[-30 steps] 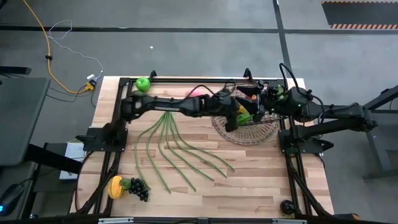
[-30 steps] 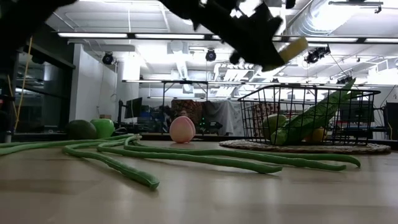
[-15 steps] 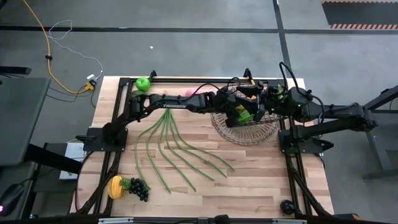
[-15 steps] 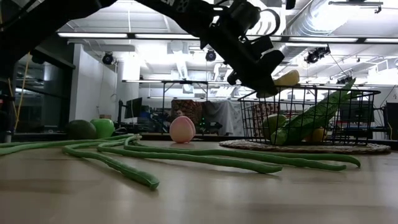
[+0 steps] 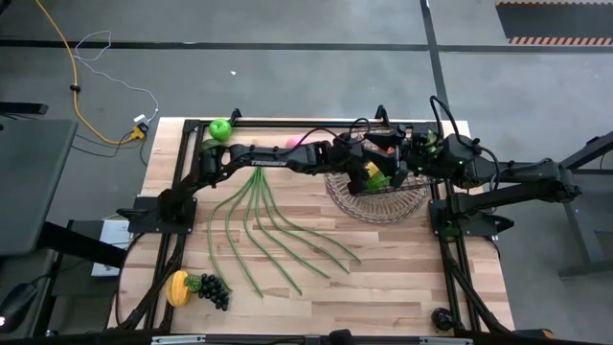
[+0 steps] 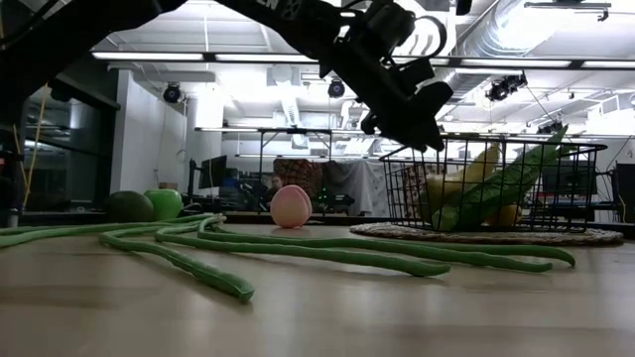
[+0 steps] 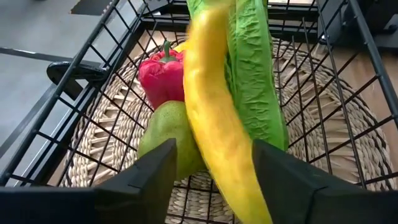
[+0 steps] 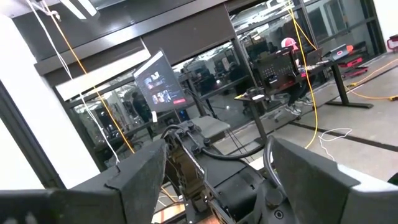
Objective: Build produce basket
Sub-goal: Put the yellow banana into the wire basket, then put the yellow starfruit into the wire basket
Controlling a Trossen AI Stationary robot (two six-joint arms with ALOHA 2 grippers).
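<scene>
Left gripper: over the basket, fingers parted, banana between them, lying on pear. Right gripper: basket's far right edge, fingers spread, empty.

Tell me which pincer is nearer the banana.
Left. The left pincer hangs over the basket, open, with the banana just ahead between its fingers, dropping in. The right pincer waits by the basket's far right rim, pointing away.

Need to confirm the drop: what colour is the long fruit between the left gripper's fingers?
Yellow: it is the banana, over the basket, clearest in the left wrist view.
</scene>
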